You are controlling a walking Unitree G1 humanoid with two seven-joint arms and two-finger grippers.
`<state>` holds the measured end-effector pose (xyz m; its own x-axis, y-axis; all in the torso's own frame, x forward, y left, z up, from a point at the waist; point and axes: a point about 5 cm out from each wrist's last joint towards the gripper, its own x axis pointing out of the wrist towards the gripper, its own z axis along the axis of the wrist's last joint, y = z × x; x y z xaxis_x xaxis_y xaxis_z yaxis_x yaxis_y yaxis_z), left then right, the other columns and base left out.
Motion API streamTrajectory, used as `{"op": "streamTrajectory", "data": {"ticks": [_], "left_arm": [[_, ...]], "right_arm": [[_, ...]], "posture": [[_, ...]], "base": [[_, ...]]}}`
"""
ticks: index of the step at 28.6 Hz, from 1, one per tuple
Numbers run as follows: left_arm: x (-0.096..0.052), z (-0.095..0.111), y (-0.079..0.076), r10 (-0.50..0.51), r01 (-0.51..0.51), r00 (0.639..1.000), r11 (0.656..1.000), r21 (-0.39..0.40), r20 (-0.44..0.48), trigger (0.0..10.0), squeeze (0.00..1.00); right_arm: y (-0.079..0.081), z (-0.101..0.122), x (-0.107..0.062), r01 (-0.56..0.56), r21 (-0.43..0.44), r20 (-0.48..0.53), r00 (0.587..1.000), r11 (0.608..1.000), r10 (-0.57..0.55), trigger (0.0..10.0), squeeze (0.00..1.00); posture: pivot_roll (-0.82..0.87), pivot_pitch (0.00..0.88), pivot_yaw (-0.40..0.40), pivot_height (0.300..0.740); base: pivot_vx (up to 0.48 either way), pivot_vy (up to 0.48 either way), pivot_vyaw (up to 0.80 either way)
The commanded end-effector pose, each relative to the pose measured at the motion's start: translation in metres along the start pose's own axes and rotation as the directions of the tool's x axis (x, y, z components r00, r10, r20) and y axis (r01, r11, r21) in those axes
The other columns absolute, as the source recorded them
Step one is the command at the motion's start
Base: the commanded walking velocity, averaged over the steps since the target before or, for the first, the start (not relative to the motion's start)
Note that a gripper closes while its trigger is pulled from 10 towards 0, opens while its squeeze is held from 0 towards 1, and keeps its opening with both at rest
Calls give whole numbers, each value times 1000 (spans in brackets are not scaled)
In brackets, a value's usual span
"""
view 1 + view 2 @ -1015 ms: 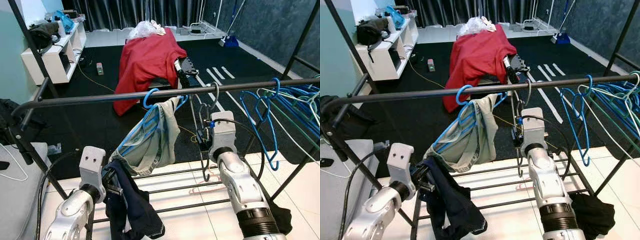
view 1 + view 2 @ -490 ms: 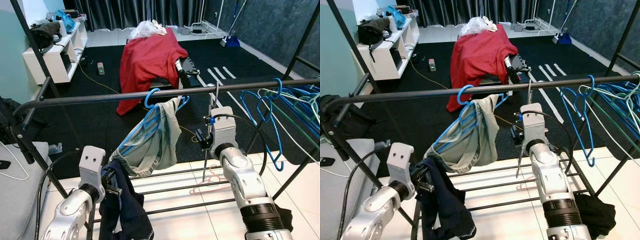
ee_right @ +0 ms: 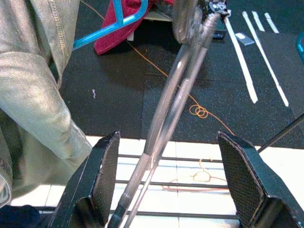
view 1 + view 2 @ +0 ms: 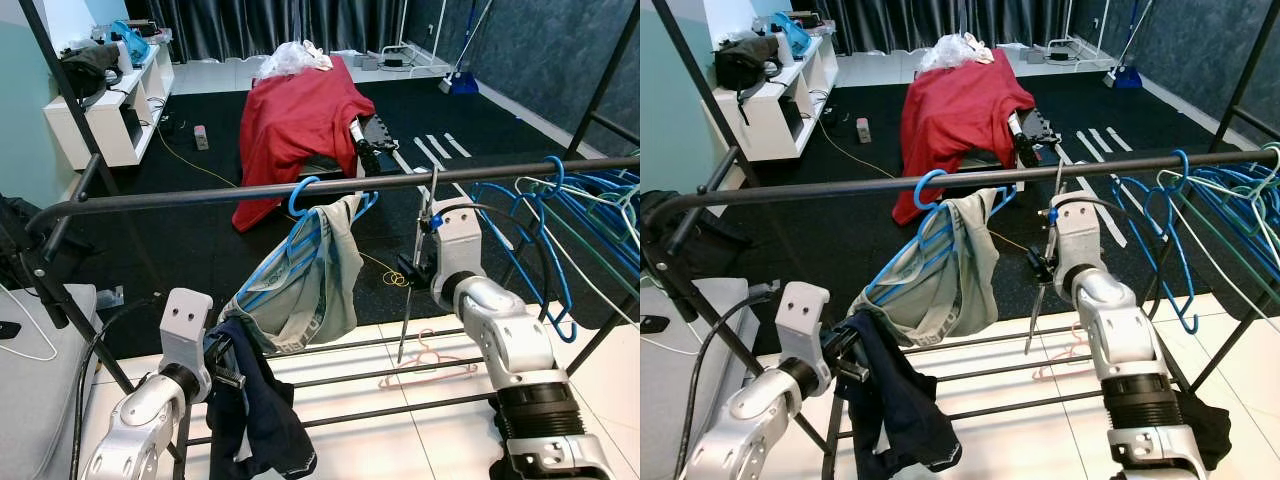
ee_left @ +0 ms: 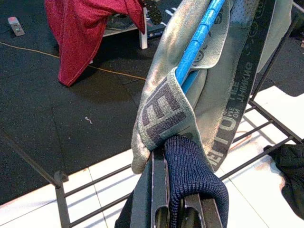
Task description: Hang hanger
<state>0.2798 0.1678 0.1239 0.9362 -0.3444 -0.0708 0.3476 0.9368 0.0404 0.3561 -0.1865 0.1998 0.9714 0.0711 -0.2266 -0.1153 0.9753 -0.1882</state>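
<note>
A thin silver hanger (image 4: 408,305) hangs from the black rail (image 4: 200,195), its hook (image 4: 432,186) over the bar. My right gripper (image 3: 167,138) is open. Its two black fingers (image 3: 97,178) stand wide on either side of the hanger's wires without touching them. In the eye view the right gripper (image 4: 414,270) sits just below the rail, beside the hanger. My left gripper (image 5: 176,209) is shut on a dark navy garment (image 4: 255,420) low at the left. It is right under a blue hanger (image 4: 300,225) that carries a grey-green garment (image 4: 310,285).
Several blue and green hangers (image 4: 545,225) crowd the rail's right end. The rack's lower bars (image 4: 350,378) cross in front of me. A pink hanger (image 4: 432,366) and a black cloth (image 4: 1205,425) lie on the white floor. Beyond stand a red-draped seat (image 4: 295,115) and a white shelf (image 4: 105,115).
My right arm has turned a little. The silver hanger's hook is still over the rail. The left arm has barely moved.
</note>
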Motion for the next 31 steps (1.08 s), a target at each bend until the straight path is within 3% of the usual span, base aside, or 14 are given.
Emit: {"op": "streamTrajectory", "data": {"ticks": [1, 6, 13, 14, 15, 16, 31], "left_arm": [[-1, 3, 3, -10, 10, 1000, 1000, 19, 0, 10000, 0], [-1, 3, 2, -15, 15, 1000, 1000, 19, -3, 10000, 0], [0, 3, 2, -18, 18, 1000, 1000, 23, -7, 10000, 0], [0, 3, 2, -18, 18, 1000, 1000, 24, -8, 10000, 0], [0, 3, 2, -18, 18, 1000, 1000, 24, -8, 10000, 0], [0, 2, 2, -18, 18, 1000, 999, 29, -11, 10000, 0], [0, 4, 2, -16, 16, 1000, 999, 46, -6, 10000, 0]], "right_arm": [[-2, 4, -1, 19, -38, -9, 1000, 999, -19, 10000, 0], [-6, 1, -1, 39, -90, -33, 999, 995, -43, 10000, 0], [-1, 3, -1, -6, -91, -33, 999, 996, 3, 9765, 0], [0, 4, -1, -15, -92, -32, 999, 996, 12, 4039, 0], [0, 4, -1, -15, -92, -32, 999, 996, 12, 4039, 0], [1, 4, -1, -24, -92, -30, 999, 996, 21, 0, 0], [8, 8, -1, -61, -109, -2, 998, 992, 61, 0, 0]], "posture": [[40, 100, 42, 740], [42, 102, 42, 740], [37, 101, 42, 740], [38, 101, 39, 740], [38, 101, 39, 740], [38, 101, 39, 740], [40, 101, 38, 740]], "base": [[0, 0, 0], [0, 0, 0], [0, 0, 0], [0, 0, 0], [0, 0, 0], [0, 0, 0], [0, 0, 0]]}}
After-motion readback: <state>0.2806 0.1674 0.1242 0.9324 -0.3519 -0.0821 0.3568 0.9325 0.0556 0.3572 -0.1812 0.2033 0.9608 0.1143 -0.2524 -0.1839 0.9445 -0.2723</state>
